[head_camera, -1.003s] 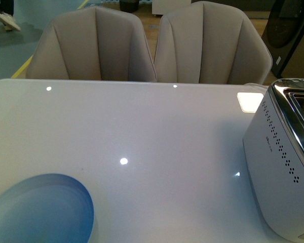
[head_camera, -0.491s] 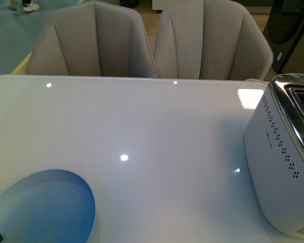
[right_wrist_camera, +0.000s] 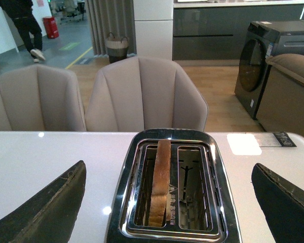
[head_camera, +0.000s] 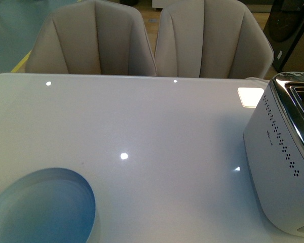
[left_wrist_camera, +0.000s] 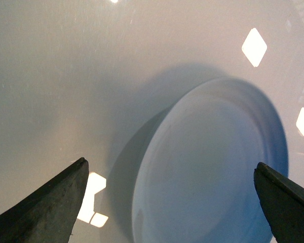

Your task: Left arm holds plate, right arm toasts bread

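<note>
The pale blue plate (head_camera: 40, 210) lies flat on the white table (head_camera: 142, 121) at the near left. In the left wrist view my left gripper (left_wrist_camera: 171, 163) hovers open above the plate (left_wrist_camera: 213, 167), its dark fingertips (left_wrist_camera: 66, 195) spread wide of it and touching nothing. The bread (right_wrist_camera: 159, 187), a brown slice on edge, stands in the left slot of the chrome toaster (right_wrist_camera: 172, 135). My right gripper (right_wrist_camera: 168, 165) is open above the toaster, one finger to each side, holding nothing. Neither arm shows in the front view.
The white toaster (head_camera: 278, 167) stands at the table's right edge. Two beige chairs (head_camera: 152, 43) are pushed up to the far side. A light's white reflection shows near the far right corner. A washing machine (right_wrist_camera: 263, 61) stands beyond.
The front view has drifted slightly. A dark tip that showed at the bottom left half a second ago is gone. Plate and toaster have stayed in place.
</note>
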`<state>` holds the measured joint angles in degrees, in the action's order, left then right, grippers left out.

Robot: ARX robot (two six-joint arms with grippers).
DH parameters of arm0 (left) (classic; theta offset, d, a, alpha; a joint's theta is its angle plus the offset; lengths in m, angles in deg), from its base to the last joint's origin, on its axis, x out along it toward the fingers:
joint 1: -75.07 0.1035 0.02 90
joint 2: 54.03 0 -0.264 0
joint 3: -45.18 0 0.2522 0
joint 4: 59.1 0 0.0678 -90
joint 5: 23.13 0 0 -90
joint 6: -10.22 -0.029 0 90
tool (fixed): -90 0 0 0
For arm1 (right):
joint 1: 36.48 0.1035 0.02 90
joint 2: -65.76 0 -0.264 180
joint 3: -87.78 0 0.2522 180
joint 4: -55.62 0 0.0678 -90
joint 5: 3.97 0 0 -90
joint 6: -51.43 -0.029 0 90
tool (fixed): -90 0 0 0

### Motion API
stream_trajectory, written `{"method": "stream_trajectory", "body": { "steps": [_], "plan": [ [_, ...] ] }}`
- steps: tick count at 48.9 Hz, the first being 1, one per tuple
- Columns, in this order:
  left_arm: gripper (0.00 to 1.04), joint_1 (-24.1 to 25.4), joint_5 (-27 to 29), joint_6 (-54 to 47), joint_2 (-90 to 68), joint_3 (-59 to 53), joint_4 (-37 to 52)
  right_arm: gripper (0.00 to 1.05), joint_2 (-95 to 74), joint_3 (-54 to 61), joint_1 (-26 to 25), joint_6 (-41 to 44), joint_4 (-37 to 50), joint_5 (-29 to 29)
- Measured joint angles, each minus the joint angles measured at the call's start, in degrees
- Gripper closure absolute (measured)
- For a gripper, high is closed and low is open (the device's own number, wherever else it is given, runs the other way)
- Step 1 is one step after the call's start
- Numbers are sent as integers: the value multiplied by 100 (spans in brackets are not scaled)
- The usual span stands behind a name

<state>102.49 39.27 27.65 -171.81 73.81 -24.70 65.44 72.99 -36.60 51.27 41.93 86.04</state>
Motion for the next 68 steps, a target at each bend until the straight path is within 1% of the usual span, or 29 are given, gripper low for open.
{"method": "stream_trajectory", "body": {
  "steps": [3, 7, 12, 15, 25, 31, 33, 36, 44, 45, 46, 47, 48, 49, 50, 51, 53, 55, 56, 58, 60, 62, 63, 64, 65, 66, 68],
  "plan": [
    [7, -118, 120, 74, 625, 109, -463, 9, 0, 0, 0, 0, 0, 0],
    [7, -474, 282, 330, 1552, 306, -1062, 9, 0, 0, 0, 0, 0, 0],
    [7, -1064, 466, 632, 2535, 483, -1600, 9, 0, 0, 0, 0, 0, 0],
    [7, -1537, 588, 835, 3161, 549, -1915, 9, 0, 0, 0, 0, 0, -2],
    [7, -2522, 1005, 1252, 4894, 531, -2811, 9, 0, 0, 0, 0, 0, 0],
    [7, -3222, 1449, 1351, 6124, 428, -3547, 9, 0, 0, 0, 0, 0, 0],
    [7, -3545, 1694, 1401, 6489, 389, -3801, 9, 0, 0, 0, 0, 0, -2],
    [7, -3700, 1698, 1414, 6625, 372, -3842, 9, 0, 0, 0, 0, 0, 0],
    [7, -3713, 1751, 1445, 6636, 365, -3842, 9, 0, 0, 0, 0, 0, 0],
    [9, -3762, 1945, 1338, 6610, 306, -3674, 9, 0, 0, 0, 0, 0, 0],
    [14, -3871, 2444, 1027, 6542, 125, -3106, 9, 0, 0, 0, 0, 0, 0],
    [20, -3908, 3082, 481, 6507, -219, -2144, 9, 0, 0, 0, 0, 0, 0],
    [23, -3908, 3294, 256, 6505, -348, -1816, 9, 0, 0, 0, 0, 0, 0],
    [29, -3895, 3624, -212, 6535, -595, -1226, 9, 0, 0, 0, 0, 0, -2],
    [35, -3845, 3738, -518, 6607, -730, -859, 9, -2, 0, 0, 0, 0, -15],
    [37, -3810, 3748, -667, 6660, -767, -752, 9, 0, 0, 0, 0, 0, -11],
    [49, -3718, 3687, -1150, 6944, -841, -680, 9, 0, 0, 0, 0, 0, -13],
    [57, -3657, 3622, -1333, 7132, -903, -743, 9, 0, 0, 0, 0, 0, 2],
    [62, -3611, 3574, -1397, 7241, -949, -811, 9, 0, 0, 0, 0, 0, 0],
    [69, -3547, 3519, -1482, 7375, -1016, -916, 9, 0, 0, 0, 0, 0, 0],
    [75, -3501, 3488, -1532, 7473, -1062, -999, 9, 0, 0, 0, 0, 0, 0],
    [84, -3436, 3425, -1580, 7646, -1128, -1130, 9, 0, 0, 0, 0, 0, 0],
    [90, -3394, 3368, -1600, 7766, -1161, -1215, 9, 0, 0, 0, 0, 0, 0],
    [92, -3375, 3346, -1613, 7772, -1193, -1182, 9, 0, 0, 0, 0, 0, 0],
    [99, -3344, 3327, -1620, 7812, -1285, -1025, 9, 0, 0, 0, 0, 0, 0],
    [102, -3215, 3088, -1615, 7873, -1340, -1036, 9, 0, 0, 0, 0, 0, 0],
    [102, -2970, 2826, -1652, 7997, -1410, -1158, 9, 0, 0, 0, 0, 0, 2]
  ]
}}
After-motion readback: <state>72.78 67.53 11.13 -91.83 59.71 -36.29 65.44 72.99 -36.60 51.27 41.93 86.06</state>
